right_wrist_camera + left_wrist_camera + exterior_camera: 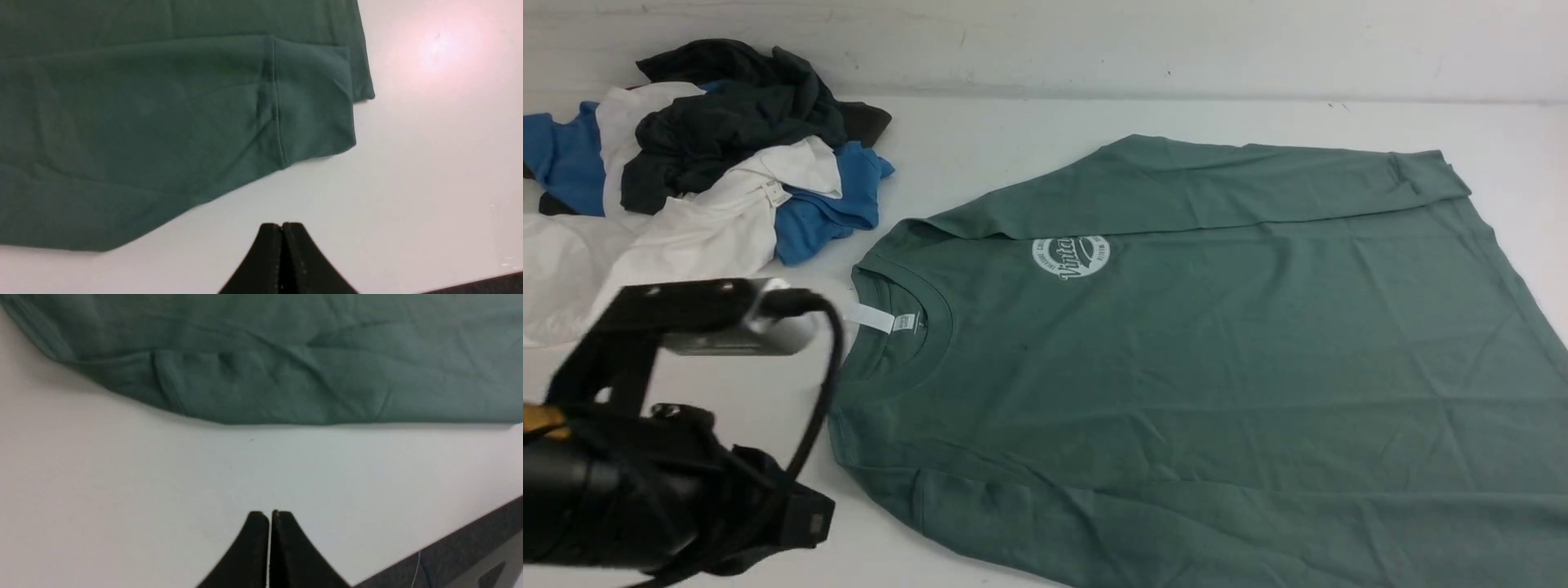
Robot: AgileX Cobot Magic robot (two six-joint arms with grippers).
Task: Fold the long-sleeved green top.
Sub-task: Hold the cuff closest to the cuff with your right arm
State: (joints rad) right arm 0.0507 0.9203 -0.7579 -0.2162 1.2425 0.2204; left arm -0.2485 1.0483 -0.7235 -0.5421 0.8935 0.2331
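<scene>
A big white counter (1029, 139), flat and smooth, with a few tiny dark specks. Behind it a white wall (1176, 41), a bit scuffed, meeting the counter in a soft grey line. Soft, even light all over. A pale pink glow (445, 49) on one bare patch. A dark strip (461, 551) along the counter's near edge.

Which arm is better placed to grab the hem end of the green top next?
Right, likely. The green top has its cuff and hem corner just ahead of the right fingers, shut over bare table. The left fingers, also shut, face the shoulder end by the collar.
</scene>
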